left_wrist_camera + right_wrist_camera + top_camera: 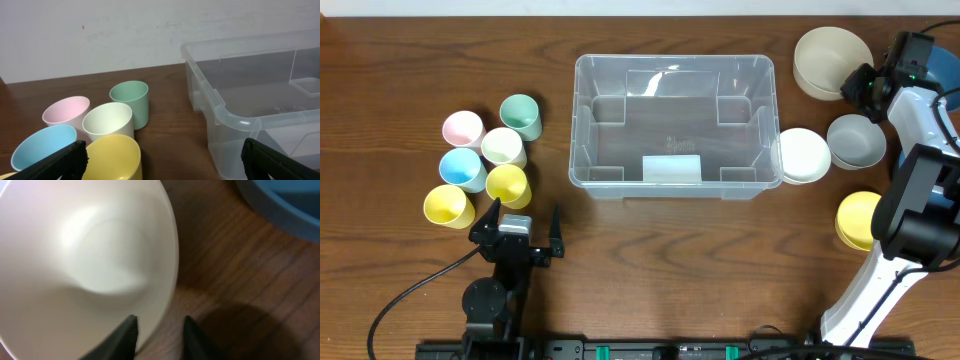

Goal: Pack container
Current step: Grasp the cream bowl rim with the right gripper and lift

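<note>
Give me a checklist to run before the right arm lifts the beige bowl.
1. Right jaws straddle the beige bowl's rim, one finger inside, one outside: ok.
2. Jaws clamped tight on that rim: not yet.
3. Container empty, with room for the bowl: ok.
4. Straight line from the bowl to the container free of things: ok. The white bowl sits nearer, against the container's right side.
5. Left jaws open, beside the cups, away from the container: ok.
</note>
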